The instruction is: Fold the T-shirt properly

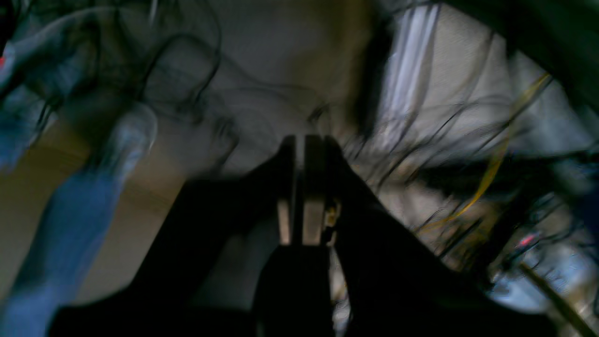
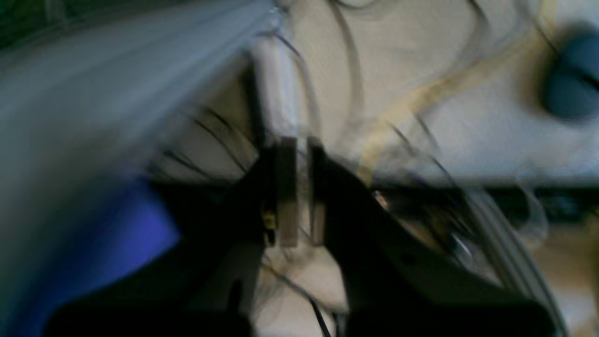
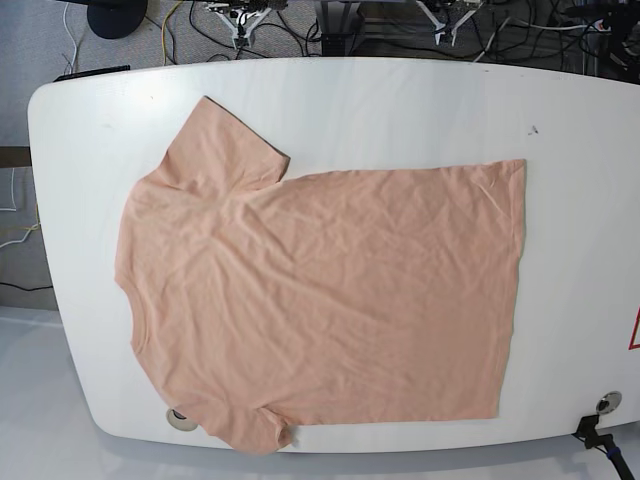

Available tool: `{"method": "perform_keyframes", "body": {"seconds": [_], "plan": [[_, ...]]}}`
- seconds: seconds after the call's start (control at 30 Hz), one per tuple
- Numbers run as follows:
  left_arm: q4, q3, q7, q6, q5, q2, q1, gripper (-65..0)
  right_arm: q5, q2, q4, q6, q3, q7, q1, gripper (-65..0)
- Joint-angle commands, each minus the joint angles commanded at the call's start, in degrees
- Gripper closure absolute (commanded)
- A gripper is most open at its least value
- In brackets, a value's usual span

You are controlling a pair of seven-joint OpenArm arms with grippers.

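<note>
Peach-pink T-shirt, laid out flat and lightly wrinkled across the white table, unfolded, in base view. Neckline toward the view's left, hem toward its right; one sleeve angled toward the arms' side, the other bunched at the opposite table edge. Beyond the table's top edge in that view, well apart from the cloth: left gripper and right gripper, fingers of each seemingly closed, as far as discernible in the dark, blurred wrist views, among loose cables
</note>
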Motion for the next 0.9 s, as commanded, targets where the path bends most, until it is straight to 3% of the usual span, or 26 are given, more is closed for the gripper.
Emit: {"method": "perform_keyframes", "body": {"seconds": [0.23, 0.43, 0.63, 0.87, 0.9], "plan": [[5.87, 0.14, 1.67, -0.01, 0.33, -0.45, 3.15, -2.7, -0.10, 0.02, 1.51, 0.35, -0.11, -0.34, -2.96, -2.6], [14.58, 0.41, 4.02, -0.41, 1.37, -1.75, 7.26, -3.7, -0.21, 0.35, 6.99, 2.03, 0.42, -0.73, -7.16, -2.3], [25.60, 0.92, 6.30, -0.66, 1.75, -4.80, 13.44, -4.8, 0.17, 2.14, 18.06, 2.43, 0.47, -2.63, -13.60, -2.3], [38.45, 1.45, 9.34, -1.24, -0.64, -9.73, 21.70, -6.4, 4.70, 5.30, 33.87, 2.75, 0.68, -4.09, -22.17, -1.8], [35.82, 1.72, 6.81, -1.28, -0.84, -8.90, 19.51, -5.4, 1.61, 3.35, 25.26, 3.36, 0.51, -2.23, -17.37, -2.8]]}}
